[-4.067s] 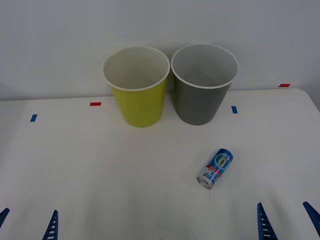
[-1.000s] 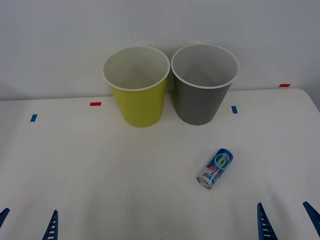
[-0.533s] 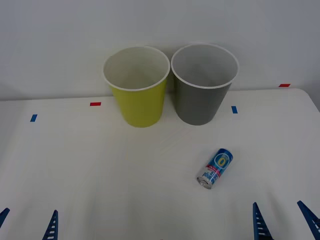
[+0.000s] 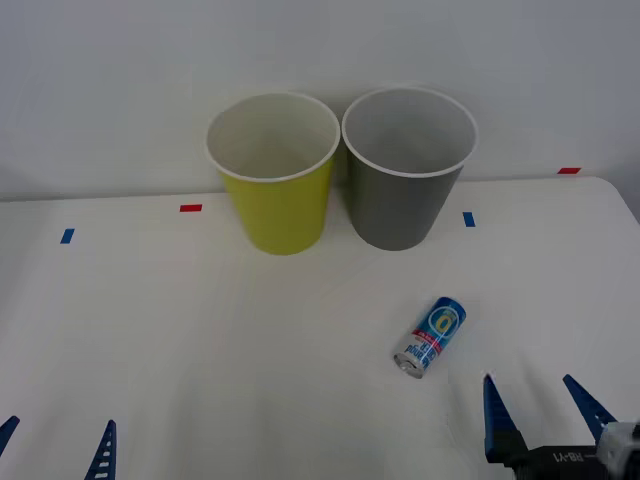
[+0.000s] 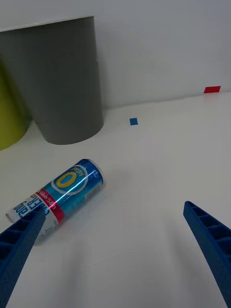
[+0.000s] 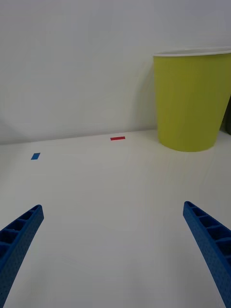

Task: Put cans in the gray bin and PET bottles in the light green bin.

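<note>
**Can on its side, right gripper just beside it**

The small blue drink can (image 4: 431, 335) with the yellow-and-white round logo and red-white band lies on its side on the white table (image 4: 200, 330), lower right of centre in the front view, its silver end pointing toward the bottom of the frame. Bare tabletop lies on every side of it.

The right gripper (image 4: 540, 415) sits at the lower right of the front view, just beside the can and below-right of it, blue ribbed fingers spread wide and holding nothing. In the right wrist view one finger (image 5: 19, 245) overlaps the can's (image 5: 60, 195) silver end (touching or not, I cannot tell).

Above the can in the front view stands the tall dark gray wastebasket (image 4: 408, 190) with a white rim, well apart from it. The yellow-green wastebasket (image 4: 275, 195) stands just beside the gray one, on its left; whether they touch is unclear.

The left gripper (image 4: 55, 445) rests at the lower left corner, fingers parted and unloaded, with open table ahead of it. The table's right edge runs down the frame's far right.
</note>
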